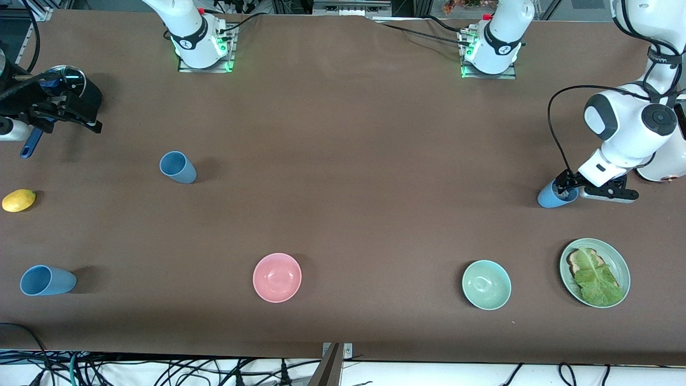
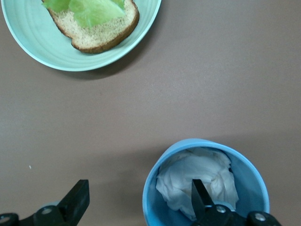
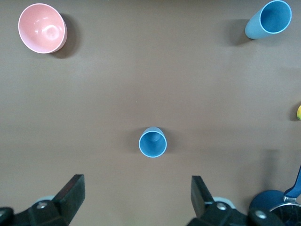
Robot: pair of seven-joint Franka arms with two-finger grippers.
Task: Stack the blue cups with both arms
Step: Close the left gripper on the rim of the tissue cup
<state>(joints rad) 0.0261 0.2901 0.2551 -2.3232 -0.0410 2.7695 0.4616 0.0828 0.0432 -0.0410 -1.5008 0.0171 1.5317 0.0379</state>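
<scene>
Left gripper (image 1: 564,188) spread astride cup (image 1: 552,195) rim at table's left-arm end (tissue inside) | pinch the wall squarely before lifting | right gripper (image 3: 136,200) spread, waits above second cup (image 3: 153,142).

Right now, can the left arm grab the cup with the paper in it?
Probably yes. The left gripper is open right at that cup, one finger inside over the white paper and the other outside the wall, with nothing in the way.
</scene>
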